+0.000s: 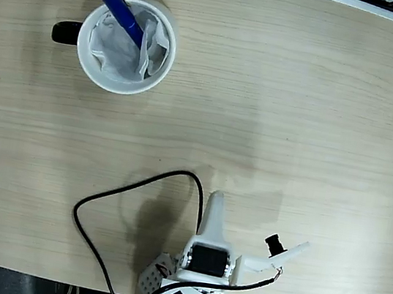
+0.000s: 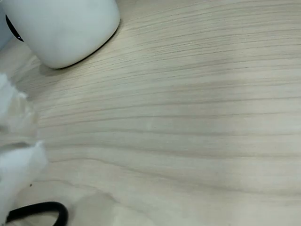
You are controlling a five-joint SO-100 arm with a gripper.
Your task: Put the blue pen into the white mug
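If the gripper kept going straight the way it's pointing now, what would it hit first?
Probably nothing: the gripper points up the picture in the fixed view over bare table. The white mug with the blue pen sits well left of that line.

Fixed view overhead, facing straight down on the whole bench, arm base at lower edge, wrist view low and close above the wood grain, angled forward, both sharing the white mug and black cable.
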